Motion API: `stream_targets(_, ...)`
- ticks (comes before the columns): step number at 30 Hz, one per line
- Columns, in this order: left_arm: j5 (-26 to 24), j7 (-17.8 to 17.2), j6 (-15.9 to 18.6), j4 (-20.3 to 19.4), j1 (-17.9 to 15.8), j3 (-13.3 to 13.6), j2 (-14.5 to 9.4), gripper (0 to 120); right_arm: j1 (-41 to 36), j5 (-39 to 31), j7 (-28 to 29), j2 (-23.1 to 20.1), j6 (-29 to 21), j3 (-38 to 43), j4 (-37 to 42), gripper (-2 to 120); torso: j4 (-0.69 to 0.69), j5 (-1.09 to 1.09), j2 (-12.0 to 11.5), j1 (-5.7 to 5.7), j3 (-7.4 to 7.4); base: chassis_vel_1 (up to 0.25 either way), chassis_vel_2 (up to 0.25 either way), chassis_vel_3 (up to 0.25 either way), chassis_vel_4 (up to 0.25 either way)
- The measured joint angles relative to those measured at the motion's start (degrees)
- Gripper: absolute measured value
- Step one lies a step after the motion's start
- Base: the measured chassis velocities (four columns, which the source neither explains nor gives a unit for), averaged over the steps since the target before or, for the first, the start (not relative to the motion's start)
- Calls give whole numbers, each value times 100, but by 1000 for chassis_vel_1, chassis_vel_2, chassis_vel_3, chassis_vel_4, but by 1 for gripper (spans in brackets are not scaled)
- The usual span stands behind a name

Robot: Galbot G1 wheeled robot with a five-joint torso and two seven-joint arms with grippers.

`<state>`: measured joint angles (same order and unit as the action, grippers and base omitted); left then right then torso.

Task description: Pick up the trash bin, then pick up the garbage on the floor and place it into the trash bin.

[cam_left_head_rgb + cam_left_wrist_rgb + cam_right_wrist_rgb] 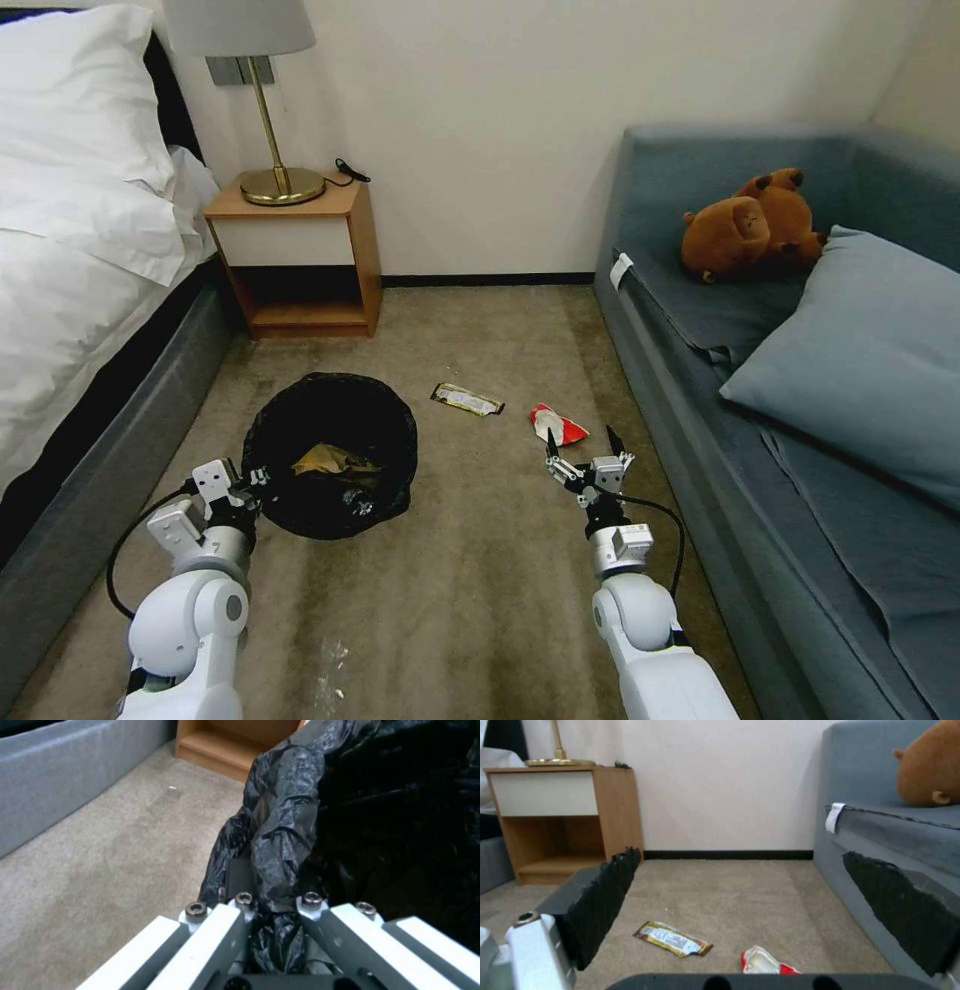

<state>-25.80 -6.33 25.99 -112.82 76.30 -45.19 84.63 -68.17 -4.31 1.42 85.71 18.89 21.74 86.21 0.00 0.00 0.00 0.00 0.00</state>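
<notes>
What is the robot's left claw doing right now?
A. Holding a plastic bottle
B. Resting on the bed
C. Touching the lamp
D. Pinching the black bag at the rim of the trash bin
D. The left gripper sits at the edge of the trash bin, and the left wrist view shows the crinkly black bag bunched between its fingers, while the right gripper hangs open above the carpet near the red-white wrapper.

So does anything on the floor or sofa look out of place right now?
Yes: a snack wrapper and a red-white wrapper litter the carpet, and a teddy bear lies toppled on the sofa.
</notes>
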Motion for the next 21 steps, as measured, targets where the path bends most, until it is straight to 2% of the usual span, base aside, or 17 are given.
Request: stream_targets(21, 64, 21, -42, -2, 16, -24, 46, 1, 82, -11, -44, -36, 29, -56, -53, 100, 0, 0, 0, 0, 0, -81, 80, 82, -84)
